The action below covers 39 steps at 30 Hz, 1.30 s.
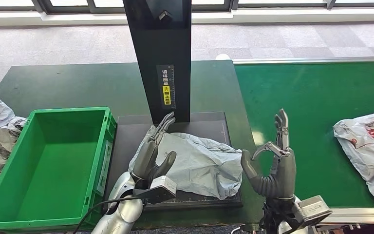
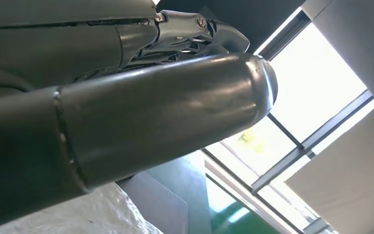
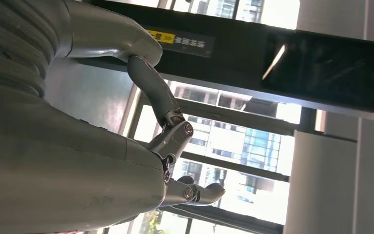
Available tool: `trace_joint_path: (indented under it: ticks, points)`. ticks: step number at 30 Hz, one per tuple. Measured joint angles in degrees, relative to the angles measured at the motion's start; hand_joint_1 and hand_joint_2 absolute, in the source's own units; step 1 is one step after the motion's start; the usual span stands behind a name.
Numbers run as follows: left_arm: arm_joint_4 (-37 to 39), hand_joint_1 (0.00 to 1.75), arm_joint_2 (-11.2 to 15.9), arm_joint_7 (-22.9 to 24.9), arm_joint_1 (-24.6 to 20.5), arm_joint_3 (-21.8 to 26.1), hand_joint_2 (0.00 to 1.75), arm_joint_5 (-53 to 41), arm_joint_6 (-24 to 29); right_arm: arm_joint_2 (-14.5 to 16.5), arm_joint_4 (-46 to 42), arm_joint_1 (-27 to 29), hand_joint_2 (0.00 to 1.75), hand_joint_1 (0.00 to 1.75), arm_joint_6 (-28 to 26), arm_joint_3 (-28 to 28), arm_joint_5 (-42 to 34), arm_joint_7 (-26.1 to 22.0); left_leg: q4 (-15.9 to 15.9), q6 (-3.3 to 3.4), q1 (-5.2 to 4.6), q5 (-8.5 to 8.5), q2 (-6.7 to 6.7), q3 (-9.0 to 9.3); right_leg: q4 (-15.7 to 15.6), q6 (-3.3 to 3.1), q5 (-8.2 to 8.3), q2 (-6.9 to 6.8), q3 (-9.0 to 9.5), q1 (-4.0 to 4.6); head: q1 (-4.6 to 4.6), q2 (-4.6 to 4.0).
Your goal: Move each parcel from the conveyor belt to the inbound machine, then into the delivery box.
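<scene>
Resting on the inbound machine (image 1: 131, 127), a grey parcel (image 1: 199, 163) lies between both hands
Left hand (image 1: 153, 151) lies flat against the parcel's edge, fingers straight and together; right hand (image 1: 272, 163) stands apart, empty, fingers spread; another parcel (image 1: 367, 146) lies on the conveyor belt (image 1: 307, 97), away from the green delivery box (image 1: 53, 161)

the head view is evenly bright with daylight from the windows (image 1: 282, 5) along the far wall, sharp throughout, and shadows under the hands are soft. a pale sheen lies on the conveyor belt (image 1: 316, 97). both wrist views look into blown-out window glare, so the near hand surfaces turn dark, slightly blurred, with a streaky highlight on the thumb (image 2: 185, 97).
</scene>
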Motion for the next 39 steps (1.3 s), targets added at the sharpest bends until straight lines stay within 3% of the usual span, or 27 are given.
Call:
trace_joint_path:
  ticks: [5, 7, 9, 11, 17, 23, 30, 39]
  points:
    - [0.37, 0.00, 0.02, 0.47, 0.05, -0.01, 0.00, -1.04, 0.69, -0.33, -2.49, 0.42, 1.75, 0.00, -0.57, 0.00, -0.39, 0.01, 0.00, 0.00, 0.00, 0.01, 0.00, 0.02, 0.00, 0.00, 0.01, 0.00, 0.02, 0.00, 0.00, 0.00]
    - [0.49, 0.00, 0.03, 0.47, 0.06, -0.01, 0.87, -1.10, 0.71, -0.40, -3.01, 0.47, 1.75, 0.00, -0.61, 0.00, -0.40, 0.01, 0.00, 0.00, 0.00, 0.01, 0.00, 0.02, 0.00, 0.00, 0.01, 0.00, 0.02, 0.00, 0.00, 0.00]
    - [0.55, 0.00, 0.04, 0.66, 0.06, 0.00, 1.75, -1.58, 0.94, -0.46, -3.37, 0.54, 0.87, 0.00, -0.83, 0.00, -0.50, 0.01, 0.00, 0.00, 0.00, 0.01, -0.01, 0.02, 0.00, 0.00, 0.00, 0.00, 0.02, 0.01, 0.00, 0.00]
    - [0.62, 0.00, 0.04, 1.81, 0.07, 0.00, 1.75, -3.74, 1.93, -0.63, -3.95, 0.63, 0.00, 0.00, -1.97, 0.00, -0.98, 0.01, 0.00, 0.00, 0.00, 0.00, -0.02, 0.01, 0.00, 0.00, 0.00, 0.00, 0.02, 0.00, 0.00, 0.00]
    - [3.04, 0.00, 0.29, 9.38, -0.31, 0.00, 1.75, -17.57, 3.38, -2.22, -5.71, 0.53, 0.00, 0.00, -6.56, 0.54, -1.47, 0.01, 0.00, 0.00, 0.00, 0.00, -0.01, 0.00, 0.00, 0.00, 0.00, -0.01, 0.02, 0.00, 0.00, 0.00]
    - [12.21, 0.00, 0.67, 19.90, -2.08, -0.83, 1.75, -36.61, 1.56, -4.00, -5.75, -0.78, 0.00, 0.00, -7.10, 2.25, -2.80, 0.01, 0.00, 0.00, 0.00, 0.00, 0.01, 0.02, 0.00, 0.00, 0.01, 0.00, 0.03, 0.00, 0.00, 0.00]
    - [20.11, 0.00, 0.57, 21.97, -3.49, -1.05, 1.75, -41.62, 1.00, -4.37, -5.69, -3.22, 0.00, 0.00, -5.61, 3.04, -3.08, 0.01, 0.00, 0.00, 0.01, 0.01, -0.02, 0.02, 0.01, 0.00, 0.01, -0.01, 0.04, 0.01, 0.00, 0.00]
    - [24.32, 0.00, -0.39, 22.05, -6.01, -1.05, 1.75, -42.30, -0.79, -4.37, -5.65, -4.03, 0.00, 0.00, -5.48, 3.83, -2.57, 0.01, 0.00, 0.01, 0.00, 0.00, -0.05, 0.13, 0.00, 0.01, 0.00, -0.05, 0.21, 0.00, 0.00, 0.00]
